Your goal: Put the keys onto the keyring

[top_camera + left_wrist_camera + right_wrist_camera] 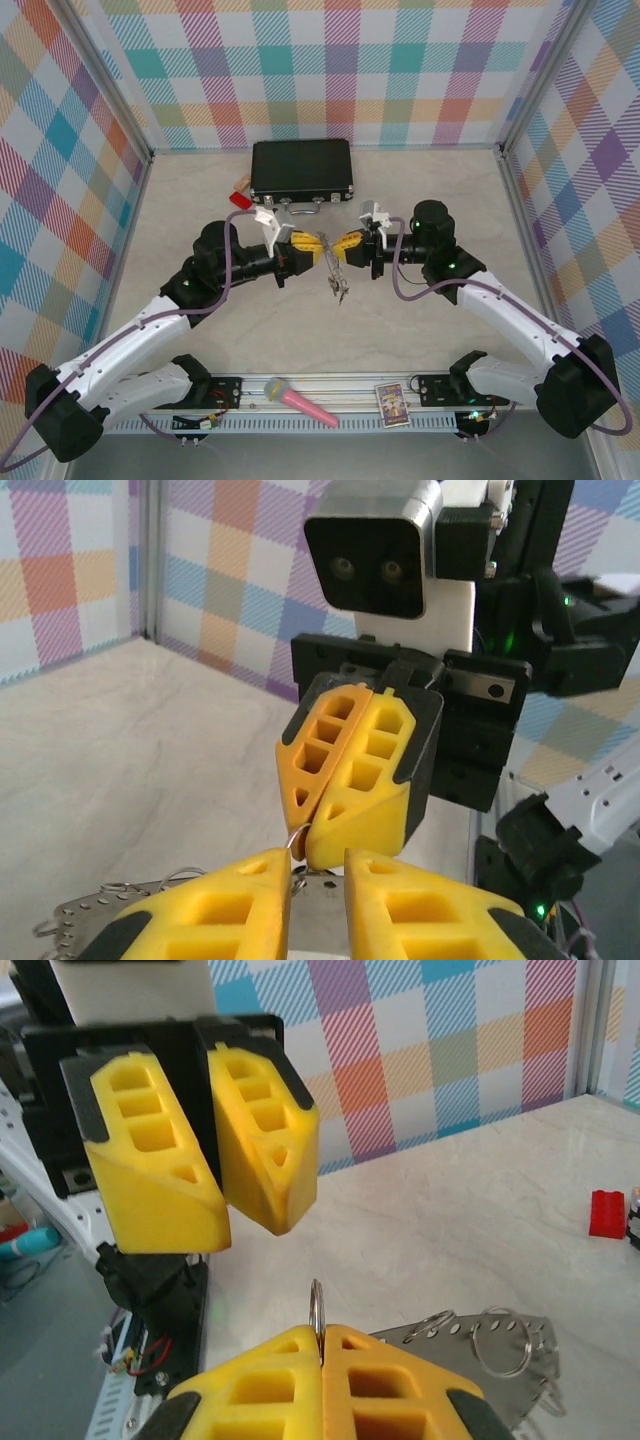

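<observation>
My right gripper (322, 1332) is shut on a small split ring (316, 1305) that stands on edge above its fingertips. This ring is one of the loops of the keyring (480, 1345), a flat grey metal piece with holes and more small rings that hangs below the fingers. Directly opposite, my left gripper (318, 855) is open with a narrow gap, and the ring's wire (293, 835) lies at its left fingertip. From above, both grippers meet tip to tip over the table's middle, left (316, 249) and right (342, 244), with the keyring (335, 278) dangling beneath. No keys are visible.
A black case (302, 168) lies at the back of the table with a red block (240, 200) at its left corner. A pink microphone (300, 402) and a small card (392, 404) rest on the front rail between the arm bases.
</observation>
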Controlling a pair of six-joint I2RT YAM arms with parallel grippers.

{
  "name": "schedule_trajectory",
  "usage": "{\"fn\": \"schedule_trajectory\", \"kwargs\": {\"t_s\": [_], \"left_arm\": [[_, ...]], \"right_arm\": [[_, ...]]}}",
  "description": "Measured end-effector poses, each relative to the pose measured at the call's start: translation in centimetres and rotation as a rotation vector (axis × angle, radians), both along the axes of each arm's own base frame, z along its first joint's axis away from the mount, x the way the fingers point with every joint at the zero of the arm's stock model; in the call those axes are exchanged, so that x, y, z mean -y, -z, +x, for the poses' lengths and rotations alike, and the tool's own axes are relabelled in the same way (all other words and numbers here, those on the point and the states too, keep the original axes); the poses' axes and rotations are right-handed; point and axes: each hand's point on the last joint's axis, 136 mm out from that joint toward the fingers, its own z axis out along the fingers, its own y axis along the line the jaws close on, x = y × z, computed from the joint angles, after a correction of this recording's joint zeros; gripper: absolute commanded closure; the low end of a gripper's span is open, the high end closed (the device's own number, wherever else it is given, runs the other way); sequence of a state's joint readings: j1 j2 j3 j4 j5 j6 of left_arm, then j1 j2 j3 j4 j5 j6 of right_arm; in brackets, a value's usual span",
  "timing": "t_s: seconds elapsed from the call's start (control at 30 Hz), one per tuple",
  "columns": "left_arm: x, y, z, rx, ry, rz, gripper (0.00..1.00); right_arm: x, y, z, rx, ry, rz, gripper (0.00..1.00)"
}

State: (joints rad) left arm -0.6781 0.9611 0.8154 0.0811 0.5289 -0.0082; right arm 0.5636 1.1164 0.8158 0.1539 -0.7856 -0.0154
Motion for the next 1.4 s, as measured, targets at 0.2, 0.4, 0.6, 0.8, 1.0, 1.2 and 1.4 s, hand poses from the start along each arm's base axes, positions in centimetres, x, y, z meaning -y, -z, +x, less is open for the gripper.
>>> {"fn": "schedule_trajectory", "kwargs": {"t_s": [0.2,0.4,0.6,0.8,1.0,1.2,1.4], "left_arm": [[0.2,2.8,-0.1,-0.019,0.045,0.166,0.79],[-0.1,6.1,-0.7,-0.062,0.091,0.299,0.79],[-0.6,7.5,-0.9,-0.062,0.102,0.367,0.79],[-1.0,7.7,-0.3,-0.036,0.066,0.392,0.76],[-1.0,6.5,-0.1,0.018,0.055,0.366,0.73],[-0.8,6.4,-0.1,0.025,0.061,0.360,0.74],[-0.6,6.5,-0.3,0.017,0.082,0.355,0.76]], "right_arm": [[-0.1,1.9,-0.2,0.032,-0.013,-0.085,1.00],[-1.2,3.7,-0.6,0.040,-0.041,-0.161,1.00],[-1.5,4.5,-1.1,0.051,-0.058,-0.190,1.00],[-1.5,4.7,-1.3,0.062,-0.064,-0.200,1.00],[-1.8,4.7,-1.7,0.062,-0.074,-0.201,1.00],[-2.0,4.7,-2.0,0.064,-0.085,-0.202,1.00],[-2.2,4.6,-2.3,0.068,-0.093,-0.199,1.00]]}}
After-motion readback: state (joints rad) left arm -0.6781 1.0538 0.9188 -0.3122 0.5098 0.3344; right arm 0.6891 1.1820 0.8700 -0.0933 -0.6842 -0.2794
